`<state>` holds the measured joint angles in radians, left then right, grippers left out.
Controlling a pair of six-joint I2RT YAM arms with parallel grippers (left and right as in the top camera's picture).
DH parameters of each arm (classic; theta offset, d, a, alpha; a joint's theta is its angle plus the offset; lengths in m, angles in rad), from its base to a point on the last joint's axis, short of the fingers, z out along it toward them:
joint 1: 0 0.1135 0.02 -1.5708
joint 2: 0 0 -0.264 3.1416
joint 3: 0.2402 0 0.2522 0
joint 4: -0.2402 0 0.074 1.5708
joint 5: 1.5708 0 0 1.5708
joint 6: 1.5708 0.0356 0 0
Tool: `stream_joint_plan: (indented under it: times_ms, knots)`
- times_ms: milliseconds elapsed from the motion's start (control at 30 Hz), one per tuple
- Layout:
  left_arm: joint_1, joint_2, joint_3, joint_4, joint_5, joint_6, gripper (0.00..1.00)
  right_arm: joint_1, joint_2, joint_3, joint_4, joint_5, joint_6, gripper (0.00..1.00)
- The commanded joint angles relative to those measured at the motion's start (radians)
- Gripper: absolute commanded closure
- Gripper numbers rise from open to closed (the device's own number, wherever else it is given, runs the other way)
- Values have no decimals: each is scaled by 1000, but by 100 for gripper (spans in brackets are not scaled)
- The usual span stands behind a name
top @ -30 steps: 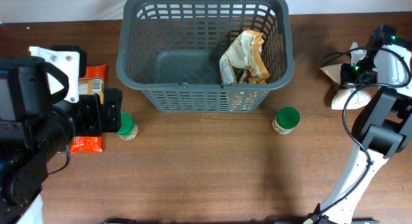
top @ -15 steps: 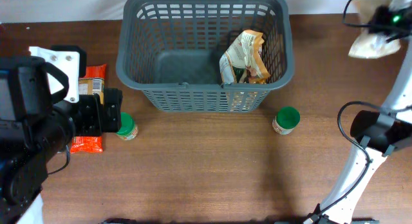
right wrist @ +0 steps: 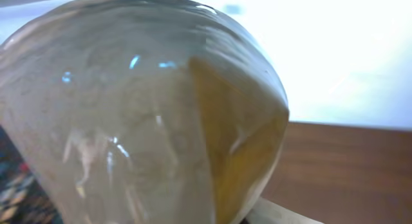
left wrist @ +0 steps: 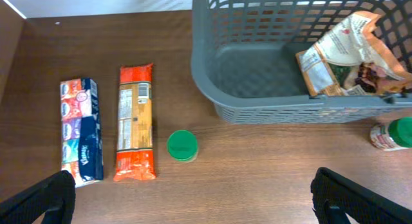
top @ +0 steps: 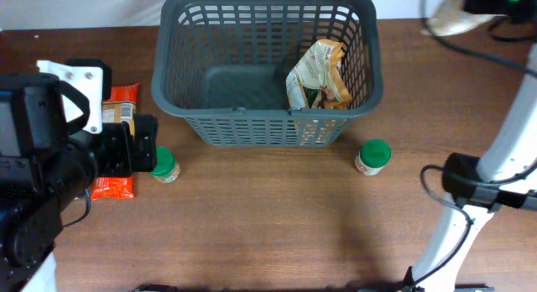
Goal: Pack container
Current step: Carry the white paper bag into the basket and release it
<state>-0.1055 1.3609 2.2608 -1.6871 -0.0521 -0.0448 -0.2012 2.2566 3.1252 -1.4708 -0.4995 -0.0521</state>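
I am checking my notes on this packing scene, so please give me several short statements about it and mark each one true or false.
1. The container holds one snack bag. True.
2. Both green-lidded jars are inside the container. False: the left jar and the right jar stand on the table in front of it.
3. The left jaws are open and hold nothing. True.
4. The orange packet lies in the container. False: it lies on the table beside the tissue pack.
5. The right jaws hold a pale bag. True.
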Motion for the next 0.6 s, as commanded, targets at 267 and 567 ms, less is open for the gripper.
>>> stream_joint_plan:
  times_ms: [267,567]
  knots:
    - [-3,4,-3,0,-106,16,1,361,-75,4,-9,72,-21,96]
    - [-3,4,-3,0,-132,16,1,558,-69,-23,-135,494,-74,96]
